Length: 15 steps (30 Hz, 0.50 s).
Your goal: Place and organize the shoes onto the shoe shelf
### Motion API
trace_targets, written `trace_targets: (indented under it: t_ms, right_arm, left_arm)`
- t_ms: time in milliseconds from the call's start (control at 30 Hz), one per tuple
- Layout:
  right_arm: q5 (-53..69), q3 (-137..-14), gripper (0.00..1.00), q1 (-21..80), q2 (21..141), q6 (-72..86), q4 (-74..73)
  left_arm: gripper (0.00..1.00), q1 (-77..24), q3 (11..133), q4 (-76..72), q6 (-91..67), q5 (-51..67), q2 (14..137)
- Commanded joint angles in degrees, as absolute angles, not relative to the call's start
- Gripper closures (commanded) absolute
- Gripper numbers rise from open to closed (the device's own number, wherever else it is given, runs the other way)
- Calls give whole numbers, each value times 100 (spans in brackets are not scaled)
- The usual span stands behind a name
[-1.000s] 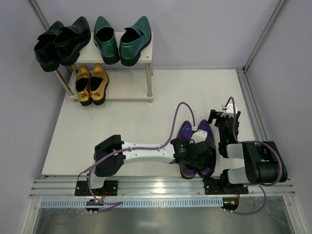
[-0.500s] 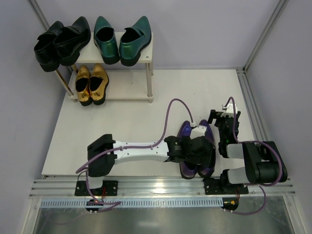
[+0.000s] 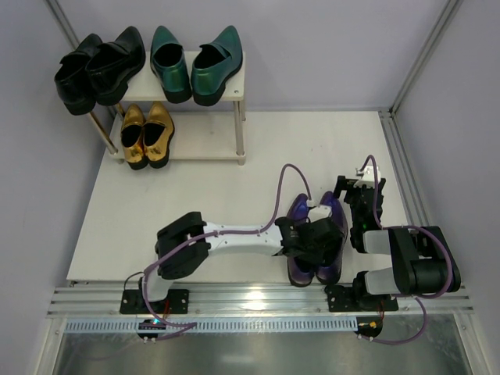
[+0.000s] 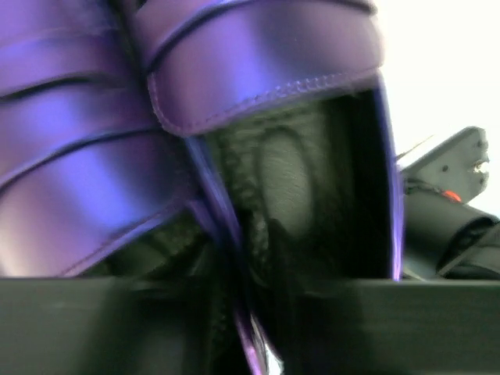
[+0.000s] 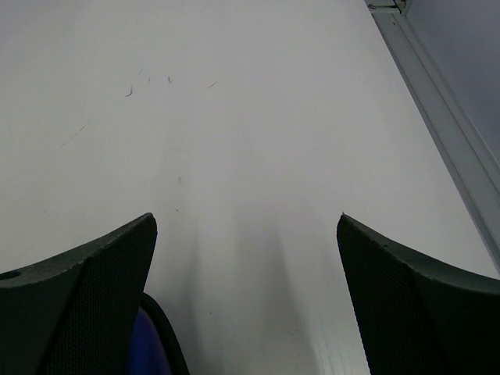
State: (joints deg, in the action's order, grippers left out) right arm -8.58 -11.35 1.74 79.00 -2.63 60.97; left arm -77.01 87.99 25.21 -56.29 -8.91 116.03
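Your left gripper (image 3: 319,234) sits right on top of the purple pair (image 3: 312,273), which stands on the table (image 3: 203,203) close to the near edge, toward the near-right corner, with the toes pointing to the far edge. In the left wrist view the two purple loafers (image 4: 258,70) fill the picture side by side. A dark blurred bar crosses the bottom, and this pincer is clamped on the shoes.

Compared with half a second ago, the elbow of the left arm has moved to the right, and its wrist has moved a little to the right over the shoes. The purple pair lies in almost the same place as before.

Your right gripper (image 5: 244,219) has its fingers wide apart over bare table, just right of the purple pair, and it has not moved.

The shoe shelf (image 3: 238,78) stands in the far-left corner. The black pair (image 3: 98,66) and the green pair (image 3: 191,62) are on its top board, and the gold pair (image 3: 146,133) is on the lower board at the left.
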Motion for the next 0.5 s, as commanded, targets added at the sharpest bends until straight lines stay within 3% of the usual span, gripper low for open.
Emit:
trace_targets:
  t_ms: [0,200,467]
  right_arm:
    - [-800,-1187,3,167,7822,-185,6381]
    - [-817,-1186,3,158,7822,-185,6390]
    - [-809,-1187,3,158,7822,-185,6390]
  left_arm:
    - [99,-7690,8623,2680,-5309,-571,11471]
    - [100,-7699,7920,3557,-5098,-1317,10452]
    - [100,-7446,6700,5394,-5763,-3681,8397]
